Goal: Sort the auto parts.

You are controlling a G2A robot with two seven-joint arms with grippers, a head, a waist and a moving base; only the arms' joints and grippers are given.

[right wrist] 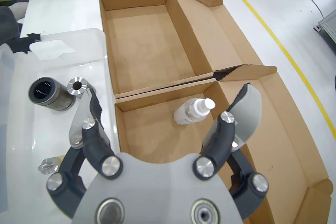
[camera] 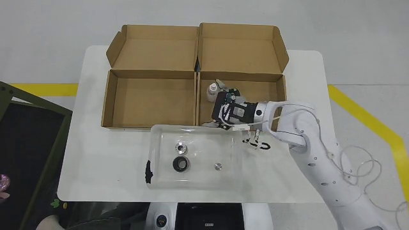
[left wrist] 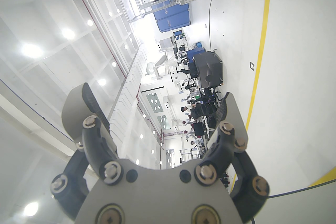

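A clear plastic tray (camera: 155, 142) at the table's front holds a black cylindrical bearing (camera: 181, 163), a silver collet (camera: 181, 147) and a small silver part (camera: 218, 165). Behind it stand two open cardboard boxes. The left box (camera: 150, 101) is empty, and a white spray bottle (camera: 213, 90) lies in the right box (camera: 271, 92). My right gripper (camera: 218, 110) hangs open over the right box's near corner beside the tray. In the right wrist view the gripper (right wrist: 168, 104) has the bottle (right wrist: 194, 110) just beyond it, with the bearing (right wrist: 50, 95) and collet (right wrist: 76, 86) off to one side. My left gripper (left wrist: 157, 104) is open, holds nothing and points at the room.
The white table (camera: 89, 134) has bare surface on both sides of the boxes. Both box lids (camera: 239, 54) stand open toward the back. A green-framed cart (camera: 25, 140) stands beside the table's left edge.
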